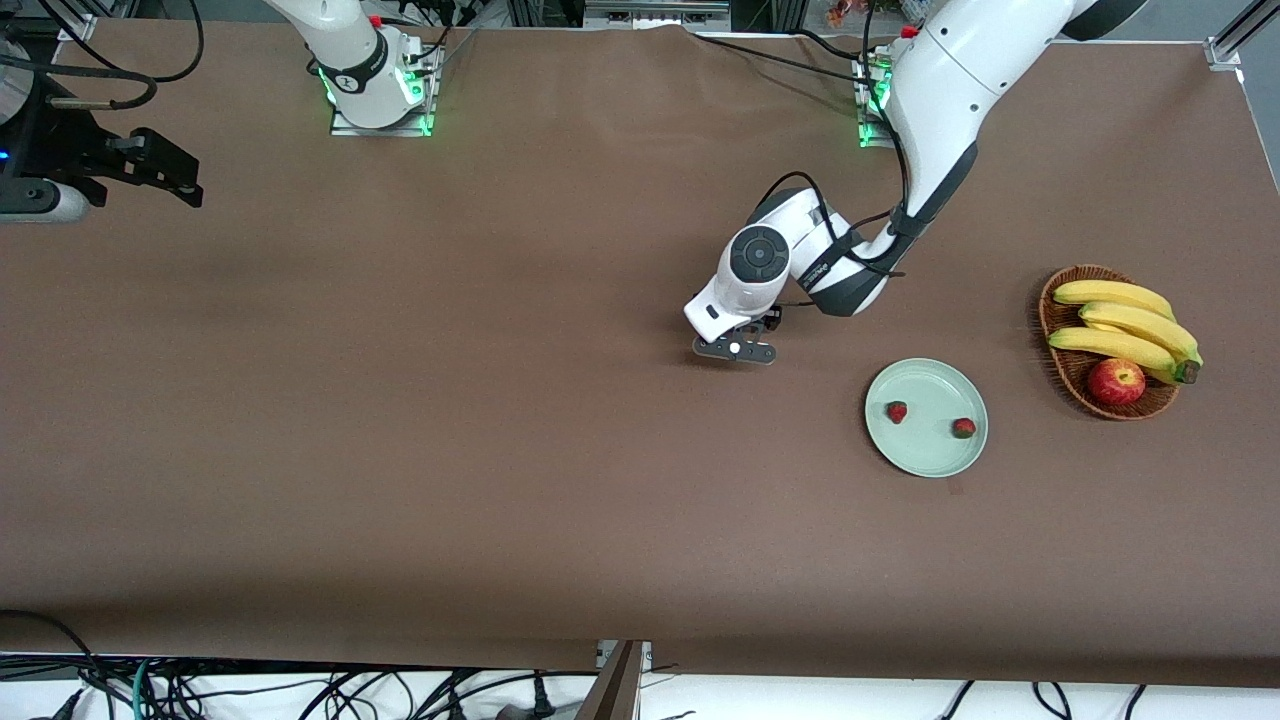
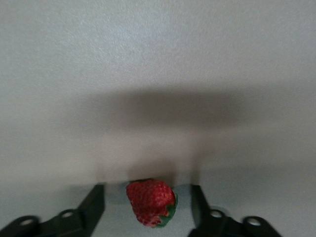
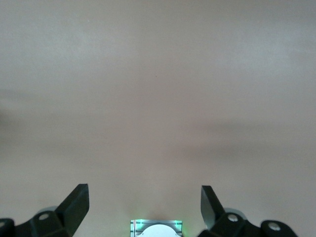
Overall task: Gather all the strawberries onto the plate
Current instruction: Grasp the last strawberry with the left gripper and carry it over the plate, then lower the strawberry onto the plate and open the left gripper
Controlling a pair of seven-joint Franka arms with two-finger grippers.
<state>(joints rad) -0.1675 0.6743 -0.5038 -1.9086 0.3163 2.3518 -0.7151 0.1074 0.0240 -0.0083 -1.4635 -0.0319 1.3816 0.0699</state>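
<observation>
You are looking down on a long brown cloth-covered bench point(image 1: 400, 420) with 2 white robot arms based along its top edge.

The left gripper point(image 1: 738, 348) sits low over the middle of the bench. In the left wrist view its 2 dark fingers point(image 2: 94, 205) stand apart, 1 on each side of a small red strawberry with a green leafy cap point(image 2: 150, 202). There is a gap on both sides, so nothing is gripped yet. This berry is hidden under the gripper in the front view.

A round, shallow, pale mint-green plate point(image 1: 940, 455) lies toward the left arm's end of the bench, closer to the bottom edge than the gripper. It already holds 2 more tiny strawberries, 1 point(image 1: 897, 411) and another point(image 1: 963, 428), lying apart from each other.

Past the plate, near the end edge, a brown oval wicker basket point(image 1: 1065, 370) holds yellow bananas point(image 1: 1125, 325) and a red apple point(image 1: 1116, 381).

The right gripper point(image 1: 165, 170) waits, raised at the right arm's end of the bench, its fingers spread and empty.

Judging by its look, the third berry is light, soft and easily bruised, with a tapered shape that may squirt out of a pinch. You would best close gently across its widest part, below the cap.
</observation>
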